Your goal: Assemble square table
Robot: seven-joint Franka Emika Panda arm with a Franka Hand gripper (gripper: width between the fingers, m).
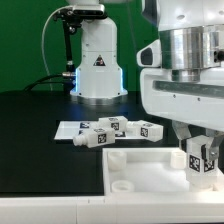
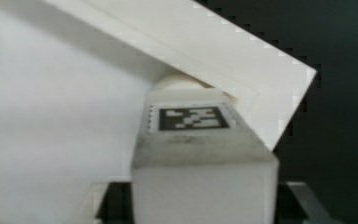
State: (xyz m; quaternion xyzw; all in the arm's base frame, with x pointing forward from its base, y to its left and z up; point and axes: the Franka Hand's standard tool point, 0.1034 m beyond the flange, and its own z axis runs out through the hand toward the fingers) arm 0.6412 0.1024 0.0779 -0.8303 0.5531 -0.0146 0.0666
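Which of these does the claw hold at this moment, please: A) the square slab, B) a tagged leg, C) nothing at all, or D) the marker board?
B: the claw is closed on a tagged leg, near a corner of the square slab.

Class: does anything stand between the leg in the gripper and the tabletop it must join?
Nothing visible does. The leg, held in the gripper, is right at a corner of the tabletop. The spare legs lie off the tabletop, out of the way.
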